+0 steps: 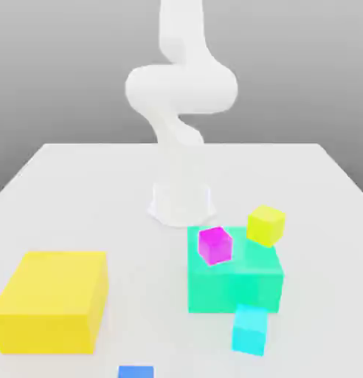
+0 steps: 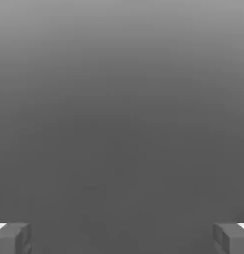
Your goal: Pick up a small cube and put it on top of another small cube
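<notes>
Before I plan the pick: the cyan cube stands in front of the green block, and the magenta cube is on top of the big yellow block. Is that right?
Not quite: the exterior view shows the magenta cube on the green block. The cyan cube does stand in front of that block.

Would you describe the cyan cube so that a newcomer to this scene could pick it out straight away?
Start from the big teal-green block in front of the white arm. By its near side, towards the exterior view's right, is a small light-cyan cube. It is paler than that block and far smaller, and neither magenta nor yellow like the small cubes farther back.
</notes>
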You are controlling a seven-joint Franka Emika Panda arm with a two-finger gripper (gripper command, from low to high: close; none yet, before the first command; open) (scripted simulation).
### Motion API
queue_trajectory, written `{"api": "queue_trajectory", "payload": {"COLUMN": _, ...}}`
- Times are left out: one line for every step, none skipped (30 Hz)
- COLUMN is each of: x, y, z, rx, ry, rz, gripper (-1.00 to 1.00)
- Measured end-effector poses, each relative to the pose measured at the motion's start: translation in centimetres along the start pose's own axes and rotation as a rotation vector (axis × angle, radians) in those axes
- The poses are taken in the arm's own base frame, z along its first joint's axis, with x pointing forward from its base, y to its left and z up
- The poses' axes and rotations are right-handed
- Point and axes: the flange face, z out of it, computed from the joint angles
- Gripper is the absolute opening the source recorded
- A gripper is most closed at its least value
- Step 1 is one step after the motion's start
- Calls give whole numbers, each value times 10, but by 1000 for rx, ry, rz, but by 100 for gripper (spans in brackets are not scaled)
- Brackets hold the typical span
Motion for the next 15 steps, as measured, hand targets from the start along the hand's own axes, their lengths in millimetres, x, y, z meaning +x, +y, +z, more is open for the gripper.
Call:
{"api": "queue_trajectory", "payload": {"x": -5, "y": -1, "z": 24, "rx": -24, "ry": -23, "rz": 11, "gripper": 0}}
{"api": "queue_trajectory", "payload": {"x": -12, "y": -2, "z": 46, "rx": -46, "ry": -45, "rz": 22, "gripper": 0}}
{"api": "queue_trajectory", "payload": {"x": -18, "y": -2, "z": 67, "rx": -69, "ry": -66, "rz": 33, "gripper": 0}}
{"api": "queue_trajectory", "payload": {"x": -26, "y": -1, "z": 88, "rx": -92, "ry": -87, "rz": 42, "gripper": 0}}
{"api": "queue_trajectory", "payload": {"x": -34, "y": 1, "z": 109, "rx": -115, "ry": -107, "rz": 52, "gripper": 0}}
{"api": "queue_trajectory", "payload": {"x": -42, "y": 3, "z": 129, "rx": -138, "ry": -127, "rz": 62, "gripper": 0}}
{"api": "queue_trajectory", "payload": {"x": -51, "y": 6, "z": 148, "rx": -161, "ry": -147, "rz": 72, "gripper": 0}}
{"api": "queue_trajectory", "payload": {"x": -61, "y": 10, "z": 167, "rx": -185, "ry": -166, "rz": 81, "gripper": 0}}
{"api": "queue_trajectory", "payload": {"x": -71, "y": 14, "z": 186, "rx": -208, "ry": -185, "rz": 90, "gripper": 0}}
{"api": "queue_trajectory", "payload": {"x": -82, "y": 18, "z": 204, "rx": -232, "ry": -203, "rz": 99, "gripper": 0}}
{"api": "queue_trajectory", "payload": {"x": -94, "y": 24, "z": 221, "rx": -257, "ry": -222, "rz": 108, "gripper": 0}}
{"api": "queue_trajectory", "payload": {"x": -105, "y": 30, "z": 238, "rx": -281, "ry": -240, "rz": 117, "gripper": 0}}
{"api": "queue_trajectory", "payload": {"x": -118, "y": 36, "z": 254, "rx": -306, "ry": -258, "rz": 125, "gripper": 0}}
{"api": "queue_trajectory", "payload": {"x": -130, "y": 43, "z": 269, "rx": -331, "ry": -275, "rz": 134, "gripper": 0}}
{"api": "queue_trajectory", "payload": {"x": -143, "y": 51, "z": 284, "rx": -356, "ry": -292, "rz": 142, "gripper": 0}}
